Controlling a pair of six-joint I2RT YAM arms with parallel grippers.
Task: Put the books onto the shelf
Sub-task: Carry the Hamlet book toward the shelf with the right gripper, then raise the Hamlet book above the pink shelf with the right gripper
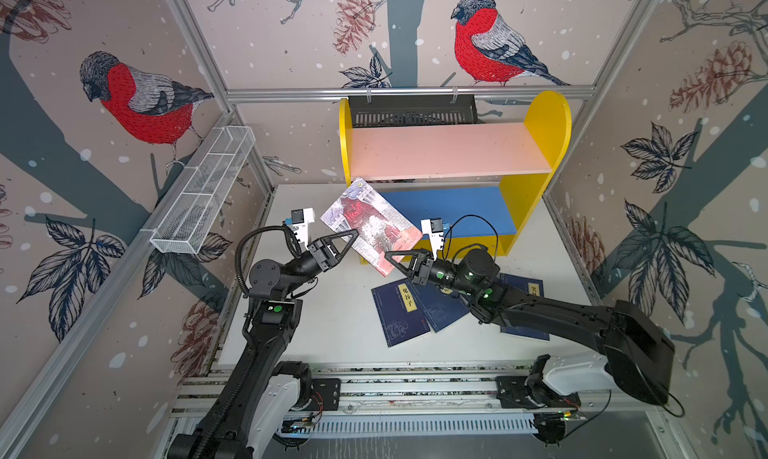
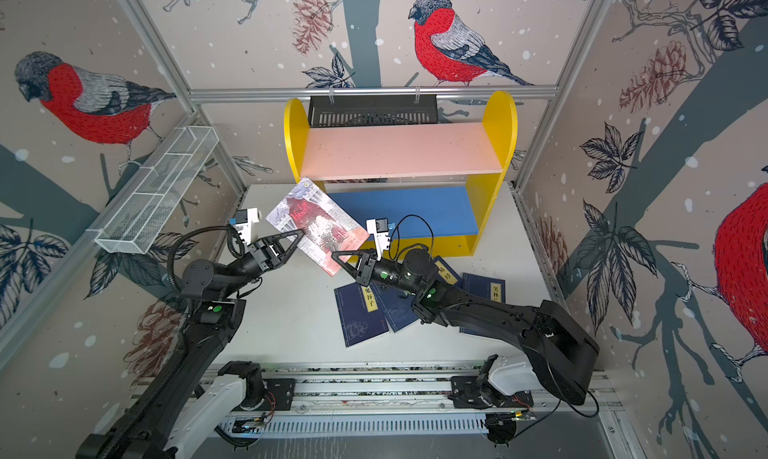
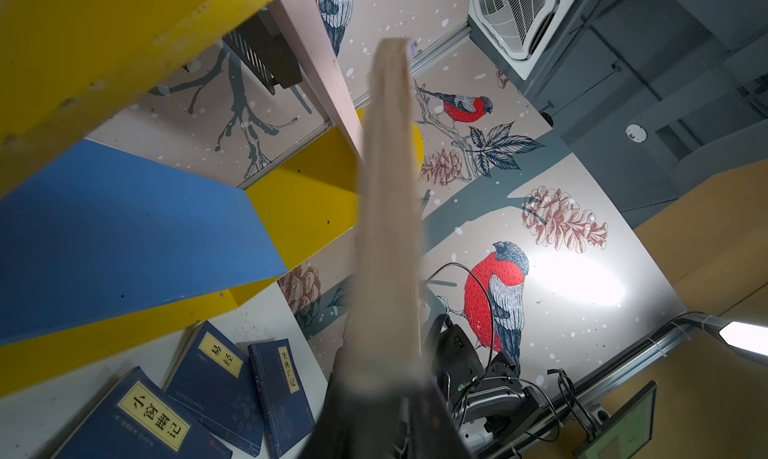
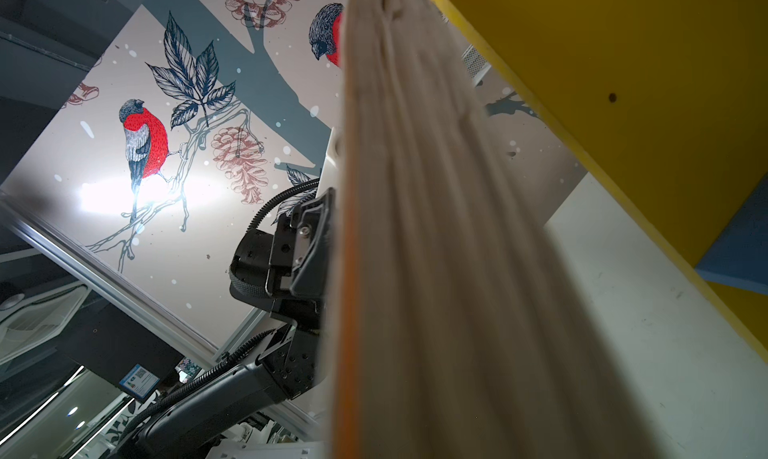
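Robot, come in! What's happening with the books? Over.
Right gripper shut on the red-and-grey book, held aloft before the shelf. Left gripper at its other edge, grip unclear. Navy books on table, partly under right arm.

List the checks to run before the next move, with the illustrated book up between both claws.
1. Grip of right claw on illustrated book: ok, shut on its near corner.
2. Release by left claw: cannot tell.
3. Book lifted off table: ok.
4. Room on blue lower board: ok, bare.
5. Book's far corner clear of pink upper board: cannot tell.
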